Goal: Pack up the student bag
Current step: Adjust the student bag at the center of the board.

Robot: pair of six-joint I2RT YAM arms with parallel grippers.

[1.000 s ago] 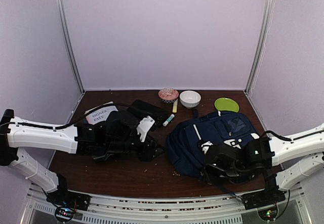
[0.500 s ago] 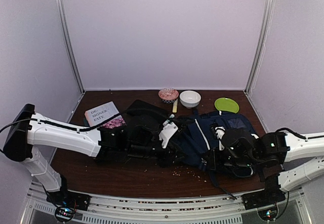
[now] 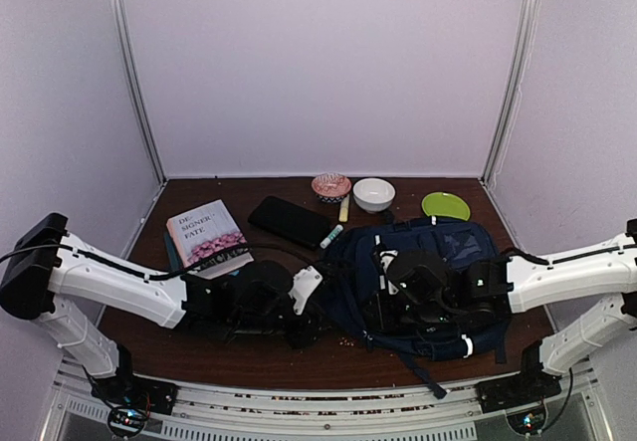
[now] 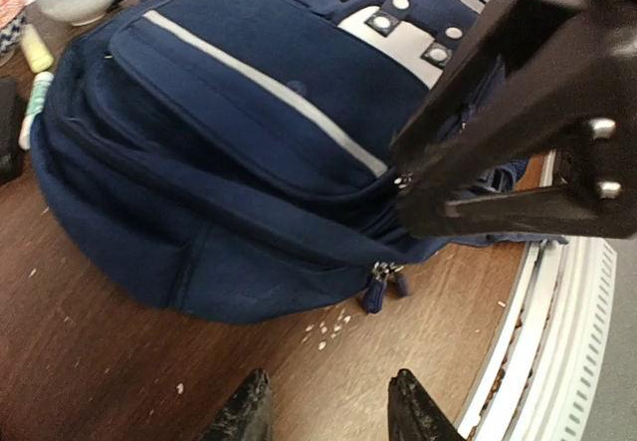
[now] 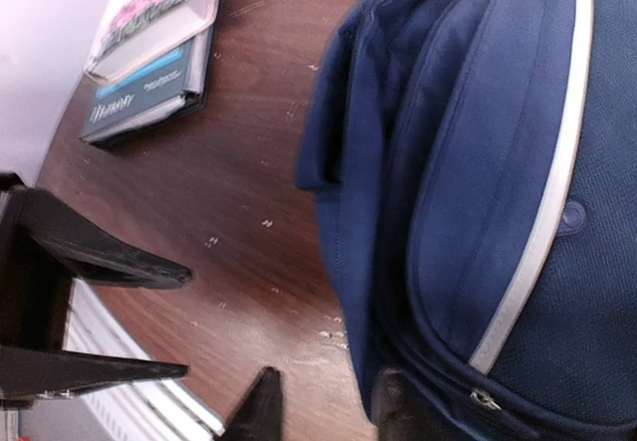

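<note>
Both arms have shifted since a second ago: my left one is off the book and sitting low beside the bag's (image 3: 453, 247) left edge, and my right one is now over its middle. Left of the bag, the book (image 3: 204, 232) is lying out on the table (image 3: 239, 190). Behind the bag's left corner, a black case (image 3: 291, 220) and a marker (image 3: 331, 236) are also lying outside it. The bag is lying flat, front pocket up, right of the table's middle. Its zips are looking closed, so I'm judging the packing barely begun.

My left gripper (image 4: 326, 413) is hovering low just left of the bag, fingers apart and empty. My right gripper (image 5: 328, 406) is reaching leftward across the bag, fingers partly apart astride its near-left rim. I cannot tell whether they are touching fabric.
</note>
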